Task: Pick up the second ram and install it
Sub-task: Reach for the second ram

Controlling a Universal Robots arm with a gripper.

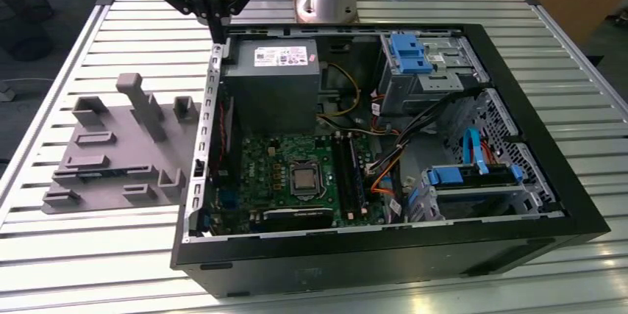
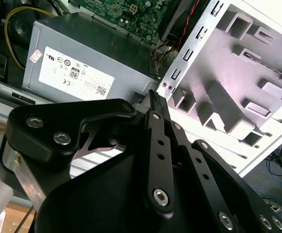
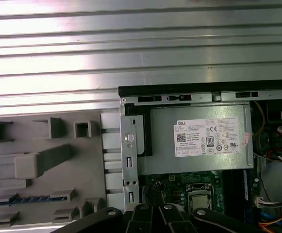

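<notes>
Tool — over case rim

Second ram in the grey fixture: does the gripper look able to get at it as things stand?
Probably yes. The second ram lies exposed in the grey fixture, nothing over it; the gripper hangs above a corner of the computer case, with open space between. Its jaws look shut.

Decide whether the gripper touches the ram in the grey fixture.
Apart. In the exterior view the gripper hangs over a corner of the computer case, while the second ram lies in the grey fixture, well off to that view's left.
</notes>
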